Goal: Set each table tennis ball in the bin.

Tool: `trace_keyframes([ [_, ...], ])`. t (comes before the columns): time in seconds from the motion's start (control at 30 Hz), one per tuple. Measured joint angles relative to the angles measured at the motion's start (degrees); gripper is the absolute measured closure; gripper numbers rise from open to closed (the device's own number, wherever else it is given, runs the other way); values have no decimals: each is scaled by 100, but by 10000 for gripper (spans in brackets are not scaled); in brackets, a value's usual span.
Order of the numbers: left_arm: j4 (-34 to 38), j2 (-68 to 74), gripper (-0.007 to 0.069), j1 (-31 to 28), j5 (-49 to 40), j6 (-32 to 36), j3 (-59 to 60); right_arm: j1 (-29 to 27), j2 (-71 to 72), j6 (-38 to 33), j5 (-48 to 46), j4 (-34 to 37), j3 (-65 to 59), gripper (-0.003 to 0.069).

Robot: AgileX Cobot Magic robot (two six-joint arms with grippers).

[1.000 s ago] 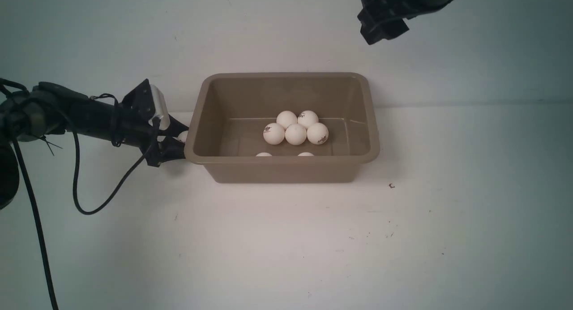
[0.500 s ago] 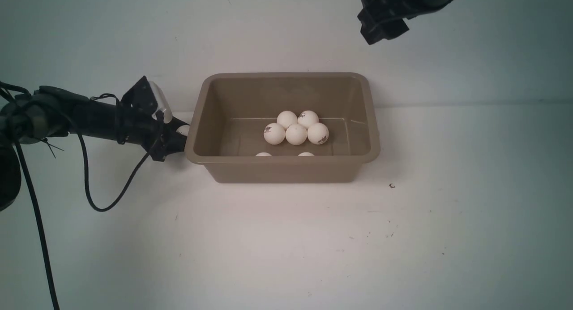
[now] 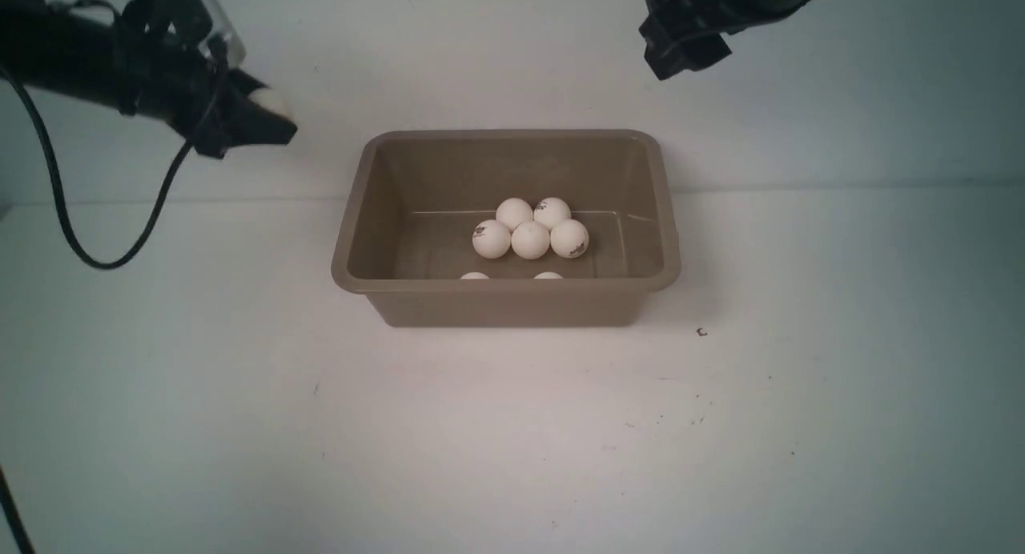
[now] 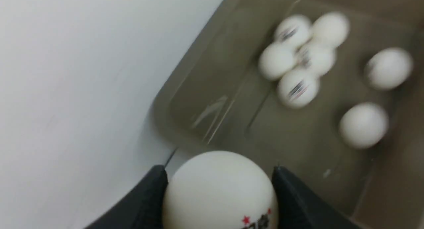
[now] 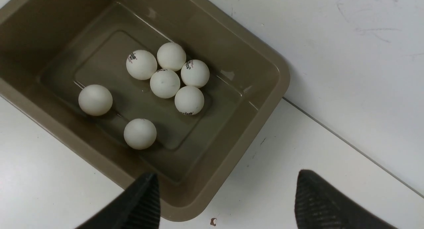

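High above the table, left of the taupe bin (image 3: 504,307), my left gripper (image 3: 276,114) is shut on one white table tennis ball (image 3: 271,102). In the left wrist view that ball (image 4: 220,192), with a red-and-black logo, fills the space between the two black fingers, above the bin's corner (image 4: 165,119). Several more balls (image 3: 530,232) lie on the bin's floor, a cluster (image 5: 165,83) plus two loose ones (image 5: 95,100) near the front wall. My right gripper (image 3: 677,50) hangs open and holds nothing above the bin's far right corner (image 5: 278,80).
The white table meets a white back wall just behind the bin. A small dark speck (image 3: 701,331) lies on the table right of the bin. The left arm's black cable (image 3: 88,258) loops down at the far left.
My left gripper closed on the ball beside the bin's left wall, then rose up and to the left with it. The right arm has not moved.
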State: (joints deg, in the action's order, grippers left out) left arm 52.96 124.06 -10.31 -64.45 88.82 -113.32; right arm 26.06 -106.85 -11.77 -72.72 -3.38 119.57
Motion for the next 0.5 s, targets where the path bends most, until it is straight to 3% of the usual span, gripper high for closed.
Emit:
trace_keyframes([
  [0.33, -131, 268, 272, 1081, 654, -351, 0, 0, 0, 0, 0, 15, 0, 162],
  [0.5, -583, 603, 272, 1468, 904, -466, 0, 0, 0, -5, 0, 15, 0, 162],
])
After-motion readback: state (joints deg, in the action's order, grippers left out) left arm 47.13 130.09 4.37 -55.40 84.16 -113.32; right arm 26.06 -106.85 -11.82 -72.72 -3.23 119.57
